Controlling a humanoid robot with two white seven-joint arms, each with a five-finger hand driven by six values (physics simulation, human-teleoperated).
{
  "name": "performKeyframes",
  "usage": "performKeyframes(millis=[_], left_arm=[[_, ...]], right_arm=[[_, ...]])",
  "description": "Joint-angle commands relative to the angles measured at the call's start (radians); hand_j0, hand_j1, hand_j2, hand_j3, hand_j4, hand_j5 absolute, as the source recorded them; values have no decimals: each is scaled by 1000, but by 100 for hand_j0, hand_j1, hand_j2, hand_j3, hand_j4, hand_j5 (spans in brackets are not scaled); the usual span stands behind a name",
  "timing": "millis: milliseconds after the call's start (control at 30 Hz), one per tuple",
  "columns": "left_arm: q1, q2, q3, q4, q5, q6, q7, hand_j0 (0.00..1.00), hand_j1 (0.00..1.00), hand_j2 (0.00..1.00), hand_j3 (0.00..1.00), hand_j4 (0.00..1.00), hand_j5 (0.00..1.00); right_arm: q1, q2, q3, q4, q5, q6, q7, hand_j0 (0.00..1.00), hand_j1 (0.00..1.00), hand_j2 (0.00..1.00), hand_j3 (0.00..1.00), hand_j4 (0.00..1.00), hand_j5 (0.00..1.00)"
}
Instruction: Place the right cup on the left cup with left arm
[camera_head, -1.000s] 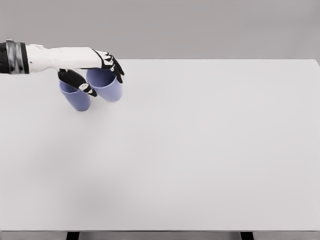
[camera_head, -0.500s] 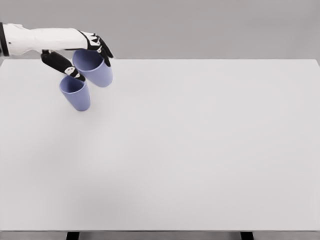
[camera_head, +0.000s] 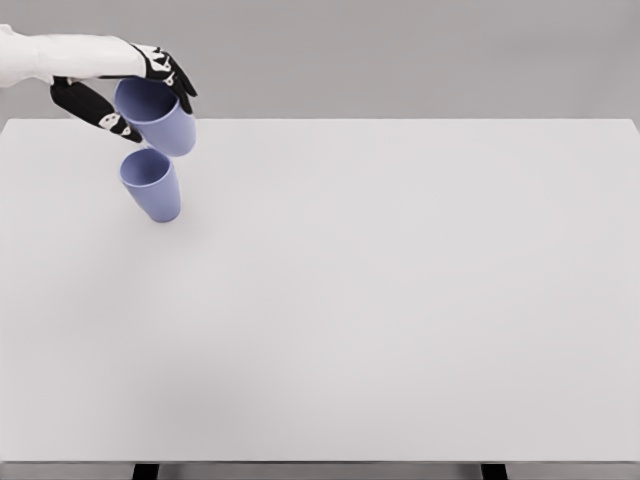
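Observation:
Two lavender-blue cups show in the head view. One cup (camera_head: 153, 186) stands upright on the white table (camera_head: 380, 300) near its far left. My left hand (camera_head: 128, 90) holds the other cup (camera_head: 158, 115) in the air just above and slightly behind it, fingers and thumb curled around its rim. The held cup is tilted, with its mouth facing up and to the left. Its bottom hangs a little above the standing cup's rim, without visible contact. The right arm is out of view.
The table's far edge runs just behind the cups and its left edge lies close to them. Black table legs (camera_head: 146, 471) show at the bottom edge.
My left hand has lifted the held cup up and to the left, from beside the standing cup to above it. The standing cup has stayed in place.

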Motion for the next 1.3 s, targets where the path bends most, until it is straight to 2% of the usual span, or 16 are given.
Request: performKeyframes(millis=[0, 167, 533, 800, 1267], left_arm=[[-2, 14, -6, 3, 5, 2, -24, 61, 61, 61, 61, 61, 61], [-2, 23, -12, 60, 3, 2, -67, 61, 61, 61, 61, 61, 61], [0, 6, -26, 119, 2, 2, -69, 61, 61, 61, 61, 61, 61], [5, -3, -40, 110, 34, 2, -69, 62, 62, 62, 62, 62, 62], [6, 0, -54, 110, 34, 2, -69, 64, 64, 64, 64, 64, 64]], right_arm=[[-2, 0, 0, 0, 2, -1, 0, 100, 100, 100, 100, 100, 100], [0, 0, 0, 1, 2, -1, 0, 100, 100, 100, 100, 100, 100], [0, 0, 0, 0, 2, -1, 0, 100, 100, 100, 100, 100, 100], [0, 0, 0, 0, 2, -1, 0, 100, 100, 100, 100, 100, 100], [0, 0, 0, 0, 2, -1, 0, 100, 100, 100, 100, 100, 100]])
